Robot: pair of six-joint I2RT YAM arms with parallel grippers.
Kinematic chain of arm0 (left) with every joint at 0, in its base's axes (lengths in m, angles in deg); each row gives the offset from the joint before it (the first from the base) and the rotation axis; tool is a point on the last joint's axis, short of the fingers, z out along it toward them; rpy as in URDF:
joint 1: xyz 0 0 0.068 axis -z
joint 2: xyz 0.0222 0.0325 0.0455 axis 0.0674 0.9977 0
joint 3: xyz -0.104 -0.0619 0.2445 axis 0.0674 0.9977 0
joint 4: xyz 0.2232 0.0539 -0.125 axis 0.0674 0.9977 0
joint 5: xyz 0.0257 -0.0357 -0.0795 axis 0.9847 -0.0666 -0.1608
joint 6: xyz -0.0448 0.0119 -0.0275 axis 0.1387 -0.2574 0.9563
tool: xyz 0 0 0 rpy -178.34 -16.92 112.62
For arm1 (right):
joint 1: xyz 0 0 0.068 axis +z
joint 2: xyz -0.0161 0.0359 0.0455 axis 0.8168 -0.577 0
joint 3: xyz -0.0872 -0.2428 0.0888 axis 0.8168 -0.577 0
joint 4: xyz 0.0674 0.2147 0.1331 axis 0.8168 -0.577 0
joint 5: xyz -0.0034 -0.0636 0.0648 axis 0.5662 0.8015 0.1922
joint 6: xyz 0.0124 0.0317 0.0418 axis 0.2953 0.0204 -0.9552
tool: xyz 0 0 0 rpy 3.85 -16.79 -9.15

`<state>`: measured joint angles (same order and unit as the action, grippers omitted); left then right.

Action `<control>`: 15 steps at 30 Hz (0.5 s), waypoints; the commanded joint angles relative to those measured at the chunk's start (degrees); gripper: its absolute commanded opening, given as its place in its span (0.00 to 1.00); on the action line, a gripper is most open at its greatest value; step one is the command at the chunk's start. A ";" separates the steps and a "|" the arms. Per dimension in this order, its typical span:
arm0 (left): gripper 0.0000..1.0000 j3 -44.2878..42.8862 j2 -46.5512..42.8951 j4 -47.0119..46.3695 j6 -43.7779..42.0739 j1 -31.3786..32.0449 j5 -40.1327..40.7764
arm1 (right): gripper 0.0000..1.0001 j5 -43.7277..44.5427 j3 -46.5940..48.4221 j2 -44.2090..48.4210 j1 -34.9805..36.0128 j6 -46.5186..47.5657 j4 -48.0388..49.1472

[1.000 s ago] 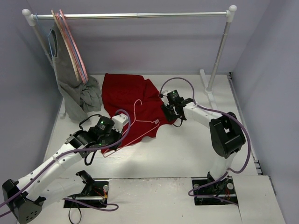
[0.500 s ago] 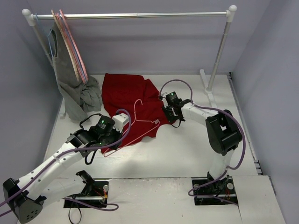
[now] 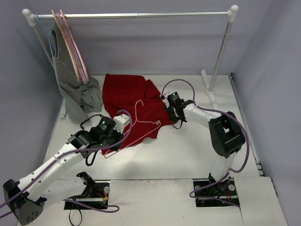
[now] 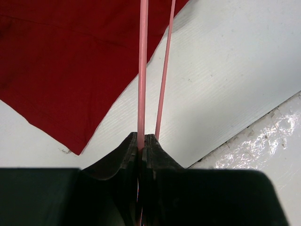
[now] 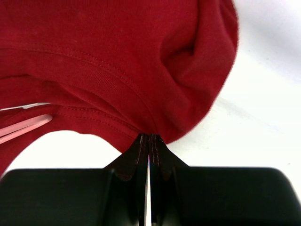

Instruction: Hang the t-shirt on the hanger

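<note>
Left end effector (image 4: 142,147) clenched on the hanger (image 4: 142,70) wire, the hanger lying across the lower edge of the t-shirt (image 3: 124,94), which is spread on the desk (image 3: 188,150) at upper centre of the top view, right end effector (image 5: 149,140) pinching its right-side hem.

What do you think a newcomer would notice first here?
The deep-red t-shirt spread in the middle stands out, the pale-pink hanger lying partly across it. The left gripper is shut on the hanger's wire; the right gripper pinches the shirt's edge. Back left, a grey garment hangs from a rail.
</note>
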<state>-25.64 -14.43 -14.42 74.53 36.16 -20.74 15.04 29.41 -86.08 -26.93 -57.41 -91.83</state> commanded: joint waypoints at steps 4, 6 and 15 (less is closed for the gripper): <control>0.00 -3.15 -1.38 -3.04 -0.56 0.22 -0.79 | 0.00 -1.07 3.79 8.43 0.38 -0.34 -2.07; 0.00 -4.46 -0.94 -3.92 -1.17 0.14 -1.40 | 0.00 -2.91 4.67 8.70 0.29 -0.34 -3.04; 0.00 -7.37 -0.06 -7.79 -3.11 0.22 -3.34 | 0.00 -6.70 5.64 9.58 0.29 -0.87 -5.15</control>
<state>-28.81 -14.24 -17.26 72.91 36.21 -23.13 10.19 32.84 -79.76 -26.93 -57.67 -95.80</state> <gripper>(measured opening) 0.065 0.033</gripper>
